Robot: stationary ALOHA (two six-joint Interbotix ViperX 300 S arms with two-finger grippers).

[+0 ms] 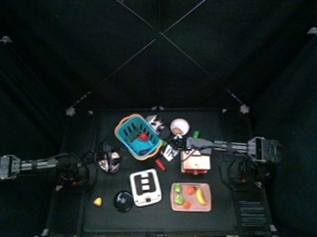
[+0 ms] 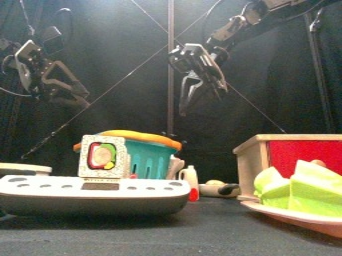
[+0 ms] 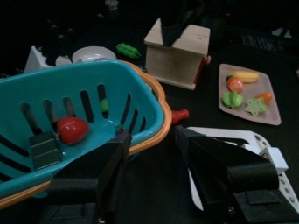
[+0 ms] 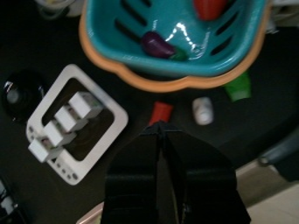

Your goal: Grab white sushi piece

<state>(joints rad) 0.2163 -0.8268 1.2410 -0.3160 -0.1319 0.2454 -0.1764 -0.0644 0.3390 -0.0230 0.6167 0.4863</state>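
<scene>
Both arms hang above the table; the sushi (image 2: pixel 102 157) stands untouched on the white tray (image 2: pixel 94 195).

In the front view the sushi piece sits at lower left, upright on the tray, with the teal basket (image 2: pixel 150 153) just behind it. The left gripper (image 3: pixel 149 162) has its jaws spread wide, hovering beside the basket's rim over the table left of the tray. The right gripper (image 4: pixel 162 131) has its jaws pressed together with nothing between them, hanging above the table between tray and basket. A wooden box (image 2: pixel 291 157) stands at right, with a plate (image 2: pixel 287 215) of green food before it.
</scene>
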